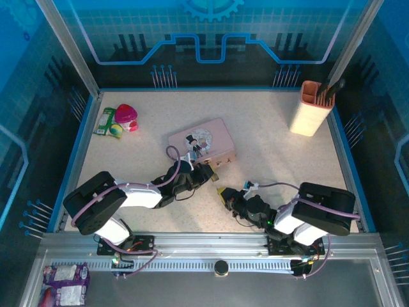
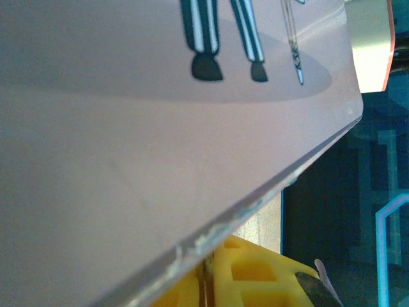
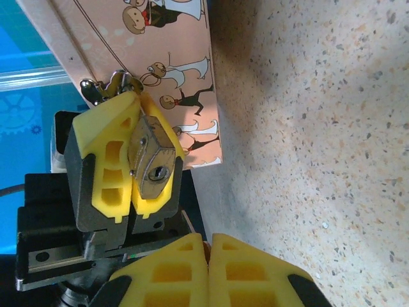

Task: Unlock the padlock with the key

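The padlock, a small brass block with its keyhole facing the right wrist camera, is clamped between the yellow fingers of my left gripper. Its silver shackle pokes out beside the pink cartoon tin. In the left wrist view the tin's lid sits very close, with my left gripper pressed shut on a thin dark edge. My right gripper is shut, a short way in front of the keyhole, with a thin brownish sliver pinched between its tips that looks like the key. In the top view my right gripper lies just right of the left one.
A cream and orange holder with dark tools stands at the back right. A pink toy and a green packet lie at the back left. Blue walls ring the speckled table. A snack packet lies outside the rail at the near left.
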Controlling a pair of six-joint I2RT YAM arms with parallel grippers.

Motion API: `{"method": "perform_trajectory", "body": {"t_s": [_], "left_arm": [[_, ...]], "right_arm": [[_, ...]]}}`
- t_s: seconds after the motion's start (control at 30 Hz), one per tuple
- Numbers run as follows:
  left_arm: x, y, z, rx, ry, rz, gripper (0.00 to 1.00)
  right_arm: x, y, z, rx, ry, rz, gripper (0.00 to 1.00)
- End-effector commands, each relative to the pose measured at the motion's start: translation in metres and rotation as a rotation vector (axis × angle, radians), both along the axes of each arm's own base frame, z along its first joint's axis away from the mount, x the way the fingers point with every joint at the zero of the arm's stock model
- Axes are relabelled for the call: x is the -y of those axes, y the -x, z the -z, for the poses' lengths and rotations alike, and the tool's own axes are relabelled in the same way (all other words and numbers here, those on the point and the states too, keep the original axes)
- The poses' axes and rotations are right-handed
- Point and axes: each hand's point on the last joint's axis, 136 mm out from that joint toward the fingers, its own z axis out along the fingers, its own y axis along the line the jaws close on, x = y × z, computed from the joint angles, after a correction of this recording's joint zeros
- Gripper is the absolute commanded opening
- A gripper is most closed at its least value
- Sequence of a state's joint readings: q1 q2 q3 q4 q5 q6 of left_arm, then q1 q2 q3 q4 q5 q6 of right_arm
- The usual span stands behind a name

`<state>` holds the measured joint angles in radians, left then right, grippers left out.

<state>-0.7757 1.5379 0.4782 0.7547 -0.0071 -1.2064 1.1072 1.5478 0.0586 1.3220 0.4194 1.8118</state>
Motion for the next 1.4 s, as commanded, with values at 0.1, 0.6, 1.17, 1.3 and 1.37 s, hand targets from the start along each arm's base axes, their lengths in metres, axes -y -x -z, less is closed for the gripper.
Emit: {"method": "perform_trajectory", "body": {"t_s": [0.1, 0.6, 1.17, 1.3, 1.37], "left_arm": [[0.012, -0.003, -0.056, 0.119, 0.171, 0.008, 0.00], [0.014, 0.002, -0.061, 0.119, 0.183, 0.022, 0.00], [0.006, 0.007, -0.050, 0.074, 0.117, 0.005, 0.00], [0.005, 0.006, -0.050, 0.075, 0.109, 0.003, 0.00], [0.005, 0.006, -0.051, 0.077, 0.108, 0.004, 0.00]], "right_arm": [[0.002, -0.004, -0.017, 0.041, -0.071, 0.050, 0.00], [0.008, -0.006, -0.020, 0.048, -0.075, 0.064, 0.00], [0.007, -0.007, -0.026, 0.068, -0.082, 0.072, 0.00], [0.003, -0.006, -0.026, 0.063, -0.086, 0.063, 0.00], [0.002, -0.006, -0.025, 0.060, -0.086, 0.061, 0.00]]}}
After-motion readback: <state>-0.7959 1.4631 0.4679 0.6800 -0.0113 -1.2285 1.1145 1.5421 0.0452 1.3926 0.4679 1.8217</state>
